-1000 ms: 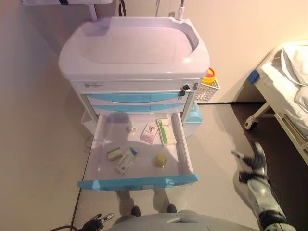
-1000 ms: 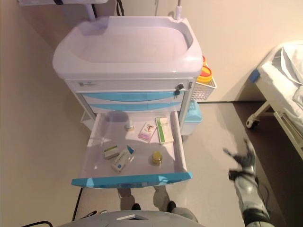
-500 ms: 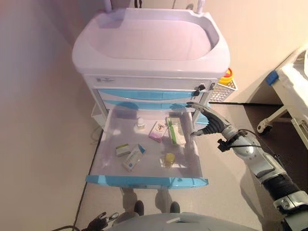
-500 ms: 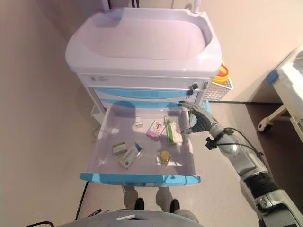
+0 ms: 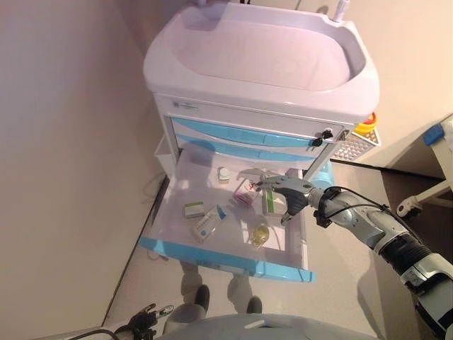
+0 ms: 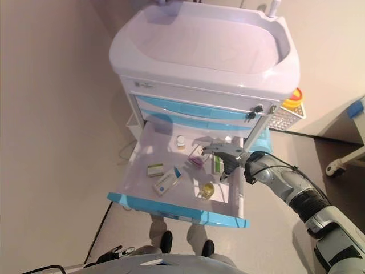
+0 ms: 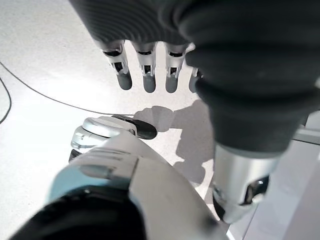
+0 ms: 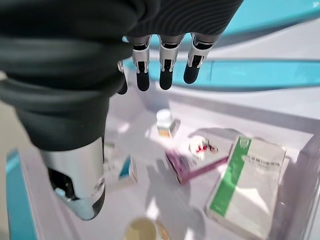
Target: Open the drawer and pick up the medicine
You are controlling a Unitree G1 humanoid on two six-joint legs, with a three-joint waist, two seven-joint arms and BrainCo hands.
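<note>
The cart's bottom drawer (image 5: 227, 259) stands pulled out, with a turquoise front. Inside lie a small white bottle (image 5: 224, 173), a pink box (image 5: 244, 193), a green-and-white box (image 5: 271, 204), a small green box (image 5: 193, 209), a blue-and-white box (image 5: 208, 225) and a yellow-capped jar (image 5: 259, 236). My right hand (image 5: 277, 187) hovers open over the drawer's right half, above the pink box (image 8: 186, 161) and the green-and-white box (image 8: 245, 186), touching nothing. My left hand (image 7: 145, 75) hangs open low over the floor, away from the cart.
The white cart (image 5: 258, 60) has a basin-shaped top and two shut turquoise drawers (image 5: 244, 134) above the open one. A wire basket with a yellow container (image 5: 359, 138) hangs on its right side. A bed (image 5: 440, 134) stands further right, a wall on the left.
My right hand has moved left and further in over the drawer, from its right rim to above the boxes. The camera has shifted, so the cart sits further right.
</note>
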